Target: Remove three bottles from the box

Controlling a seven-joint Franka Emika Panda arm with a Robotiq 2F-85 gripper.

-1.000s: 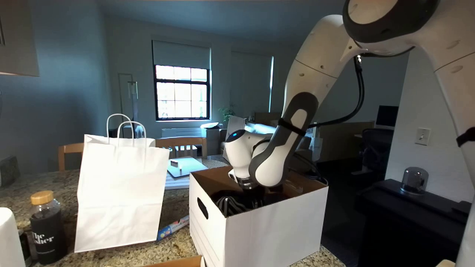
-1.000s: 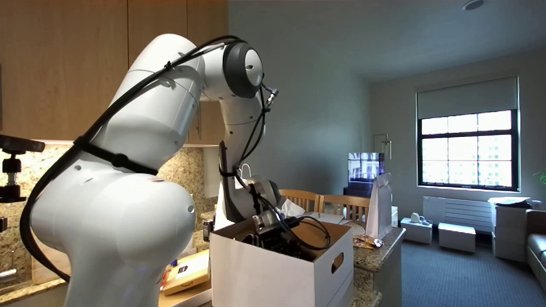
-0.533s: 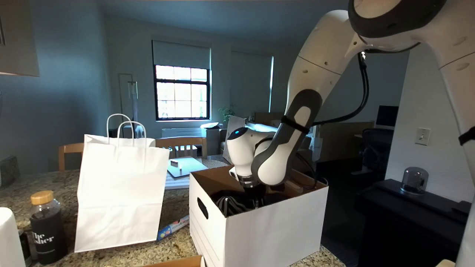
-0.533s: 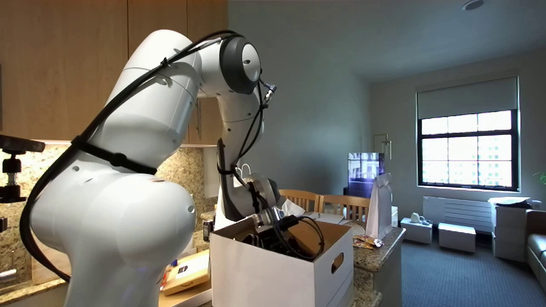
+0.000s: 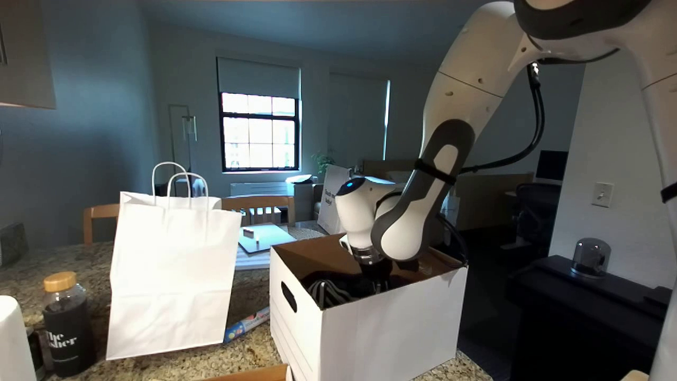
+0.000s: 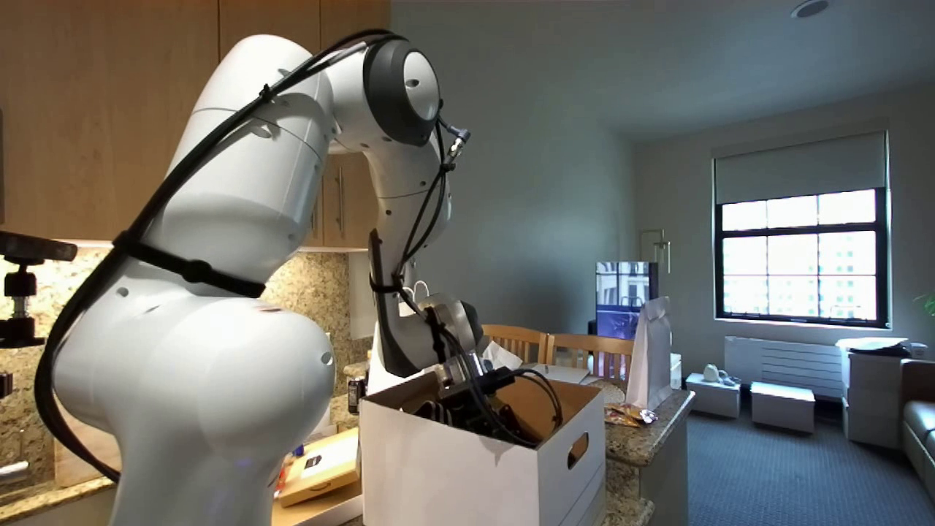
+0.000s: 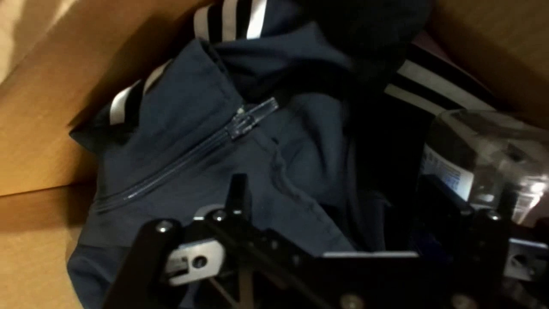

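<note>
Inside the white cardboard box (image 5: 391, 330), the black metal claw (image 7: 339, 182) is hanging, fingers spread apart, over a navy zip-up garment (image 7: 201, 182) with white stripes. Partly behind one finger, a clear plastic bottle (image 7: 499, 156) is resting there, its white-and-blue label (image 7: 455, 176) too blurred to read; outside, a black tan-capped bottle (image 5: 69, 325) is showing lettering ending "sher."

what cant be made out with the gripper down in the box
Wrist view: whether the clear container is a bottle; the right edge cuts it off and a finger of the gripper covers part.
Wrist view: the print on its label, too small and blurred.
Wrist view: anything hidden beneath the dark garment.
Both exterior views: the fingertips, behind the near wall of the box.
</note>
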